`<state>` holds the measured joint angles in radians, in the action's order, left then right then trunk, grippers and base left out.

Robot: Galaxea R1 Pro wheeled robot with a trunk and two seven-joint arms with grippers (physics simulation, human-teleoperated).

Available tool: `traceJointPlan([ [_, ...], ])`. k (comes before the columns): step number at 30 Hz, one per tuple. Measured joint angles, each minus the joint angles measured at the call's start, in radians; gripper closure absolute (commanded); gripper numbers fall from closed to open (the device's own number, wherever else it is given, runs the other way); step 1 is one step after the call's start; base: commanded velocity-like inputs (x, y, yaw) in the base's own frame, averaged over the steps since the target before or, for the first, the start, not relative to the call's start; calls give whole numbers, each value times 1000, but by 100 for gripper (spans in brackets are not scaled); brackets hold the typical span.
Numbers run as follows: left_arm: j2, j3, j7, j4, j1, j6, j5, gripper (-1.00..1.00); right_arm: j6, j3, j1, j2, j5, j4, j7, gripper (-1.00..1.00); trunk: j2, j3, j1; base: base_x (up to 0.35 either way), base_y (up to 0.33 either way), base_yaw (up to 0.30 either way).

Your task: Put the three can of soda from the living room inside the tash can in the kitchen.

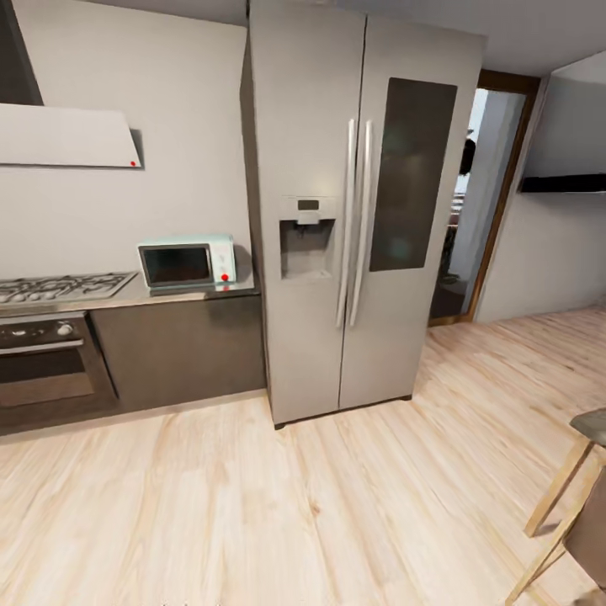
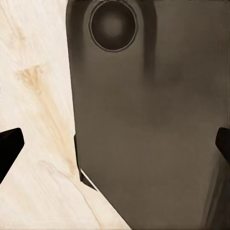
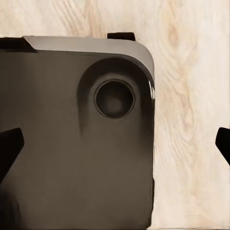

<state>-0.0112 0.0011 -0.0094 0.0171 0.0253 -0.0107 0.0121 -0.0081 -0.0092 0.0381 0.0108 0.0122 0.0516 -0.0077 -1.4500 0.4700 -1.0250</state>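
I face the kitchen. A tall steel two-door fridge (image 1: pixel 362 219) stands ahead, with a mint-green microwave (image 1: pixel 187 262) on the counter to its left. The soda cans and the trash can are out of view. In the left wrist view my left gripper (image 2: pixel 115 146) is open, its dark fingertips (image 2: pixel 9 148) far apart over my own dark base (image 2: pixel 153 124) and the plank floor. In the right wrist view my right gripper (image 3: pixel 116 146) is also open and empty above the base (image 3: pixel 72 143).
A gas hob (image 1: pixel 59 288) and an oven (image 1: pixel 46 362) sit in dark cabinets (image 1: pixel 181 349) at the left. A doorway (image 1: pixel 480 202) opens right of the fridge. A wooden-legged stool (image 1: pixel 568 488) stands at the lower right. Light plank floor (image 1: pixel 278 505) stretches before me.
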Motion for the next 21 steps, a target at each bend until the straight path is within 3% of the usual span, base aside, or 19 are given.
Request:
traceJointPlan([
  [5,-1,0,0,17,-2,1,-1,-100,5,-1,5,7,2,4,0,-100,0,0,0,-317,115,-291],
  [15,-1,7,-5,135,-20,11,-11,-100,10,-3,9,23,3,20,1,-100,0,0,0,-224,192,-291],
  [21,-1,30,-7,193,-84,72,-111,-100,12,-5,16,45,4,55,4,-100,0,0,0,-43,122,-291],
])
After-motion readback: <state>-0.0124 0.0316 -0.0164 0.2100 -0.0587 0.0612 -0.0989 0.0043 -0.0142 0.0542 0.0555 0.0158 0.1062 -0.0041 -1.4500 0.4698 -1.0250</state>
